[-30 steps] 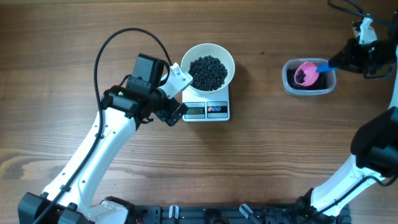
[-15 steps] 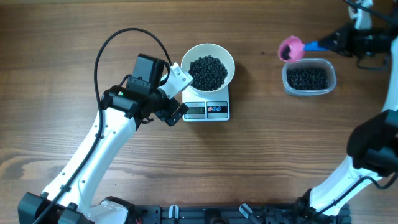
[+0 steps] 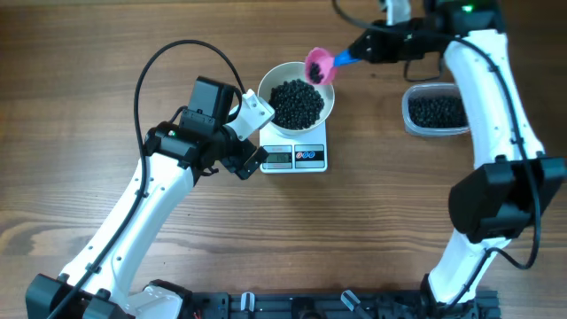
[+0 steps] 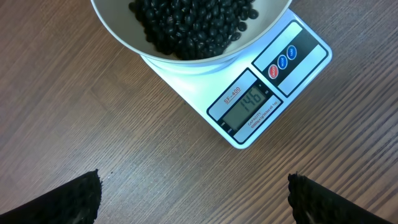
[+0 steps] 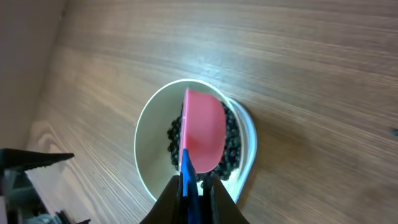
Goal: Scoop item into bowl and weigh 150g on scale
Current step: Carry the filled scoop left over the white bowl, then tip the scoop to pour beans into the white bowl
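Both pincers partly cropped, left pincer [image 3: 255, 135] spread wide, right pincer [image 5: 191, 198] clamping scoop [image 5: 205, 134], bowl [image 4: 118, 28] half-covering scale [image 4: 267, 93]

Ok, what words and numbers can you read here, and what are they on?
"146": on the scale, in its display.
"SF-400": on the scale, just above the display.
Tiny print beside the digits and the marks on the buttons: too small to read.
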Robot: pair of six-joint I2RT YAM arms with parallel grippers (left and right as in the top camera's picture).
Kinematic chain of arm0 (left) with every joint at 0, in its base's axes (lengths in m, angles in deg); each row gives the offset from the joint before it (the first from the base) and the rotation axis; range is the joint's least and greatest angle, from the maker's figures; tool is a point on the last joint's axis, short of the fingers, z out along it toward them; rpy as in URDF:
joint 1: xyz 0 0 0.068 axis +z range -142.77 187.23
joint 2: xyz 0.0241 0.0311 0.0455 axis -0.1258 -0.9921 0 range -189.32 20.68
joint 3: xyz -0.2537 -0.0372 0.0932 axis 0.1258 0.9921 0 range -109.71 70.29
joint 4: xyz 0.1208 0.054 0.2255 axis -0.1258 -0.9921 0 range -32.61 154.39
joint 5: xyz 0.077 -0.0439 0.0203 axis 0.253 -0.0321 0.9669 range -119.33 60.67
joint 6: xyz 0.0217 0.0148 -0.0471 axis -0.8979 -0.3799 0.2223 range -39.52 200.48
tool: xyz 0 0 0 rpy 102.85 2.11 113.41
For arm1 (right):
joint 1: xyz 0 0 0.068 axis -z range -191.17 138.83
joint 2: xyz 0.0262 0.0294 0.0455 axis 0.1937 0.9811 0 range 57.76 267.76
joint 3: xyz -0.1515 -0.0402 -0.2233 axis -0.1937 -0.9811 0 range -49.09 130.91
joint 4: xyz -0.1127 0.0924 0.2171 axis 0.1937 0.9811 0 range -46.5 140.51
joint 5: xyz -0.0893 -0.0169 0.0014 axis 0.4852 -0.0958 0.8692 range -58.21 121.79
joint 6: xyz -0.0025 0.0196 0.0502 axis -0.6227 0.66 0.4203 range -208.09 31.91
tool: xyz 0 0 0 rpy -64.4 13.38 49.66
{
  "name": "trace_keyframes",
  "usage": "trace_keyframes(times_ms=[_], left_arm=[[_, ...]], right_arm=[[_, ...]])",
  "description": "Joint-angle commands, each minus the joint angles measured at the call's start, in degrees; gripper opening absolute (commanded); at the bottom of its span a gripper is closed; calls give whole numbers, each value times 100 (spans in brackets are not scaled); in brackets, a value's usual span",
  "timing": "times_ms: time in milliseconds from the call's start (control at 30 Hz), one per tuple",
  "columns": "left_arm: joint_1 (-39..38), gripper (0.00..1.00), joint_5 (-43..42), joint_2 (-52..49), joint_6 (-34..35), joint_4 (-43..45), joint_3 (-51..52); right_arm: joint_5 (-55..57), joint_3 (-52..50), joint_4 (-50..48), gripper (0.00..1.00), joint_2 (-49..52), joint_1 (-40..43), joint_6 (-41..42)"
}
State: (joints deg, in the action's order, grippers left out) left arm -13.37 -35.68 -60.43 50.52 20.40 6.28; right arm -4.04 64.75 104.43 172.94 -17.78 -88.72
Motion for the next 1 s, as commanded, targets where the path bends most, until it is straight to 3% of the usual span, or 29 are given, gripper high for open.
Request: trace_keyframes(times_ms=[0,200,500,967], left_arm=[[26,100,-90,48,-114,-2,22],[26,100,-90,48,-114,-2,20],[26,100,-90,48,-114,-2,22],[26,100,-90,48,-114,-2,22]], right_arm=[[629,299,-42,4,-186,-321,-157],[1753,520,-46,4,-195,-876,-590],[2479,520,-7,4,-195,-1335,-1021],[2855,520,-4,4,-195,-1674,-2127]])
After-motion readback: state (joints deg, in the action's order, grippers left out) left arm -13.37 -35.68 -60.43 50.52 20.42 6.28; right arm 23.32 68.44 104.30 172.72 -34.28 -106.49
